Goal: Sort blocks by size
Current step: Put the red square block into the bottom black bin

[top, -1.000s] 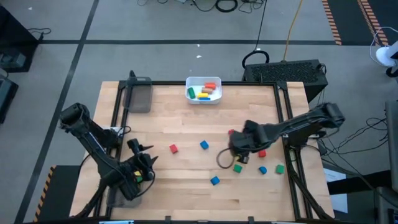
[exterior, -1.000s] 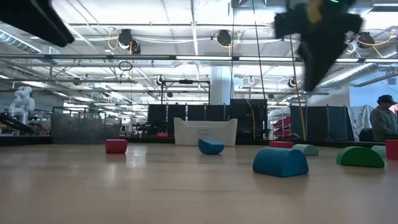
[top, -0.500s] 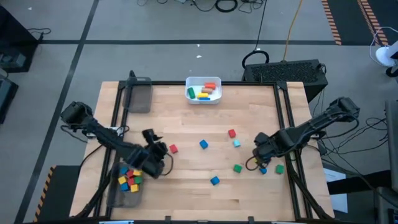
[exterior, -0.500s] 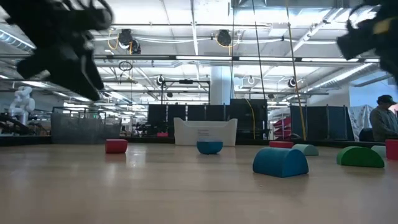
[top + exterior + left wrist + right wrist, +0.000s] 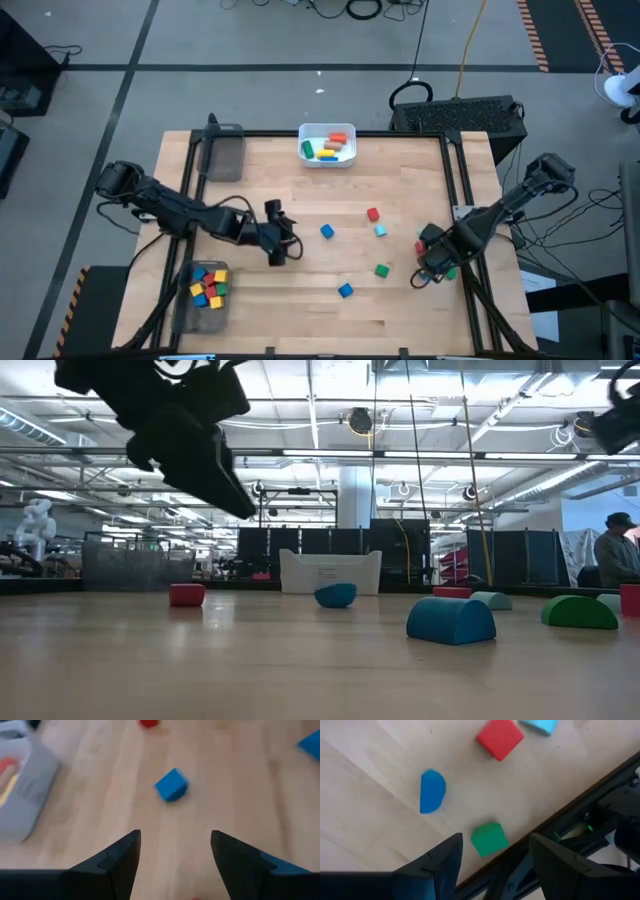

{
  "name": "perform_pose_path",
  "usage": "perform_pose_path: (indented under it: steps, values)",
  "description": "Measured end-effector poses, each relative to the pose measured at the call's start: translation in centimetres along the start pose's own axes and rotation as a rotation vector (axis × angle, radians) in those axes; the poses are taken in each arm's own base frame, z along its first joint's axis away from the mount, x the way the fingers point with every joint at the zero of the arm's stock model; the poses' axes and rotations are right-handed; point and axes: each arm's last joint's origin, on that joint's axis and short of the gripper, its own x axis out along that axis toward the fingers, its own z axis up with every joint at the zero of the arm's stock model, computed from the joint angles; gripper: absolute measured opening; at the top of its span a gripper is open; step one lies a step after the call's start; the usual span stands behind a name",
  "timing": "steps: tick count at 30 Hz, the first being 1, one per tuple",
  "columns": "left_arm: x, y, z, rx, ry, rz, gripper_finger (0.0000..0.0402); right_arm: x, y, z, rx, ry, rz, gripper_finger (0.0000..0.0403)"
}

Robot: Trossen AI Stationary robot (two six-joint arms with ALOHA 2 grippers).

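Note:
Small coloured blocks lie flat on the wooden table: a red cube (image 5: 187,595), a blue one (image 5: 327,232), a red one (image 5: 372,214), a light blue one (image 5: 380,230), a green one (image 5: 382,270) and a blue one (image 5: 345,290). My left gripper (image 5: 282,248) is open and empty above the table's middle left, over the red cube; the blue block (image 5: 171,785) lies ahead of its fingers. My right gripper (image 5: 431,264) is open and empty near the right edge, above a green block (image 5: 489,839), with a blue half-round (image 5: 432,791) and a red cube (image 5: 500,737) beside it.
A white bin (image 5: 328,145) with several blocks stands at the far edge. One grey tray (image 5: 225,155) stands at the far left; another (image 5: 190,305) at the near left holds several blocks. The black table frame (image 5: 580,800) runs close beside my right gripper.
My left gripper has swung from above the near-left tray toward the table's middle, to above the red cube. My right gripper has moved from the middle right toward the right edge and a little nearer, uncovering the red and light blue blocks.

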Motion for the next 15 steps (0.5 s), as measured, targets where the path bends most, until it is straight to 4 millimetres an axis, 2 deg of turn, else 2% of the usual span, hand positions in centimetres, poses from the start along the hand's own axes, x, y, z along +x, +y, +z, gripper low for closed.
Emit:
perform_pose_path:
  steps: [7, 15]
  values:
    - [0.5, 0.5, 0.3, 0.052, -0.083, -0.068, 0.0244, 1.7, 1.5, -1.8, -0.152, 0.045, -0.098, 0.0217]
    - [0.4, 0.6, 1.6, 0.089, -0.217, -0.091, 0.0244, 4.5, 3.8, -2.9, -0.432, 0.063, -0.162, 0.0237]
